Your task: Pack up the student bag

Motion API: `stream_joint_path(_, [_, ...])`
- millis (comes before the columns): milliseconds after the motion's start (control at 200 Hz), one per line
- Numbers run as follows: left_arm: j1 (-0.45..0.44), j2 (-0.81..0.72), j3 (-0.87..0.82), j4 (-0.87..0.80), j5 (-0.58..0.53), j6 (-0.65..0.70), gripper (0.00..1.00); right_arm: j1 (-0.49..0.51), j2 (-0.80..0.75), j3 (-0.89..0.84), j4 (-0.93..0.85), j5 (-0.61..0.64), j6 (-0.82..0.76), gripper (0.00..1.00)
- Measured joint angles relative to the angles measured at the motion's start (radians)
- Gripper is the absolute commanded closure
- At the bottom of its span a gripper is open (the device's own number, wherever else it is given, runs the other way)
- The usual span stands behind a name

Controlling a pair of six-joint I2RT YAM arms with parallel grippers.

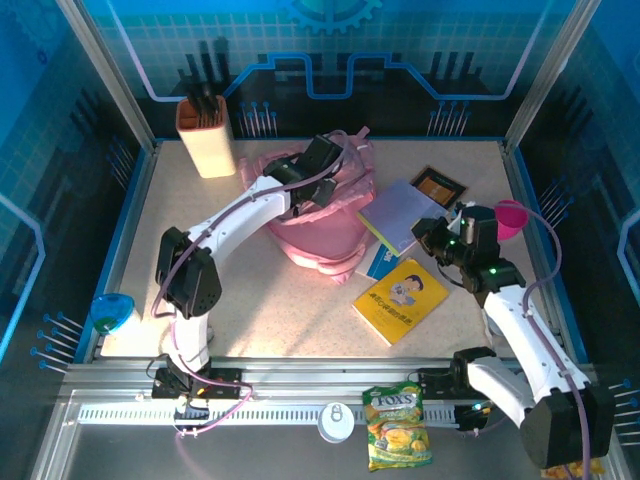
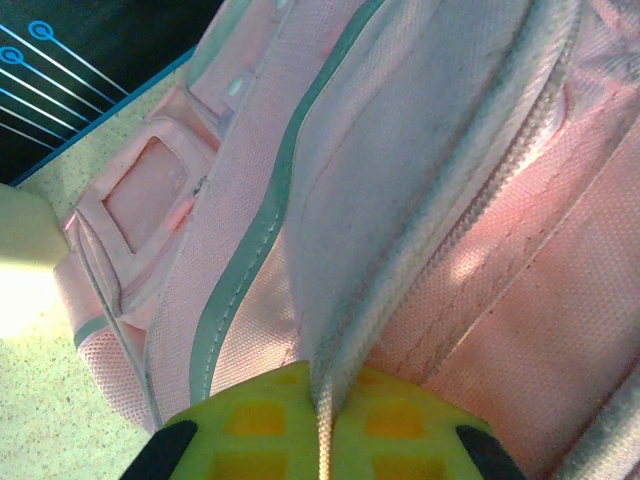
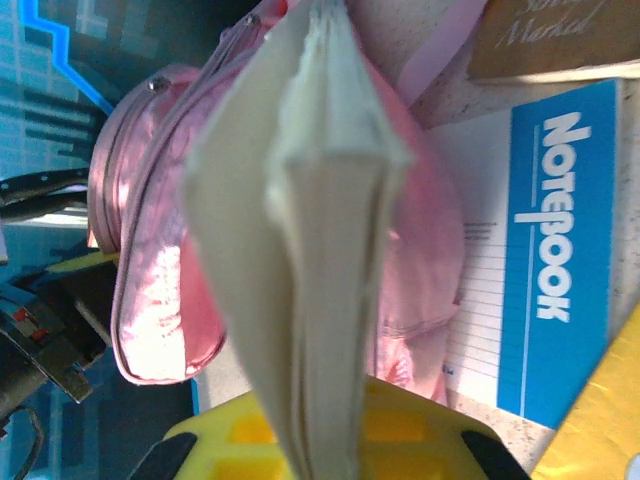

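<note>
Student bag (image 1: 320, 240), frame centre: my left gripper (image 2: 325, 445) clamped on zip edge (image 2: 420, 250), I judge to hold mouth open; right gripper (image 3: 320, 450) clamped on lilac book (image 1: 400, 212), centre right, presumably for loading.

From above, I can't make out the fingertips of my left hand (image 1: 312, 190); they sink into the folds of the soft pink fabric backpack (image 1: 320, 235). The lavender soft-cover book (image 1: 400, 212) covers most of the blue-and-white notebook (image 1: 377, 262). On the right wrist camera, that book's page edge is blurred, and the frame's top edge crops the brown card (image 3: 560, 40).
</note>
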Motion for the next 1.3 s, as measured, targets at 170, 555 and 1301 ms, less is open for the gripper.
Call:
stream_joint_path(170, [0.0, -0.003, 0.0, 0.026, -0.006, -0.011, 1.0, 0.105, 0.105, 0.0, 0.084, 0.005, 0.056, 0.92])
stream_joint_path(555, [0.007, -0.005, 0.0, 0.046, -0.019, -0.041, 1.0, 0.314, 0.422, 0.11, 0.327, 0.135, 0.216, 0.93])
stream_joint_path(1301, [0.053, -0.02, 0.0, 0.063, 0.051, -0.059, 1.0, 0.361, 1.043, 0.597, 0.479, 0.378, 0.34, 0.68])
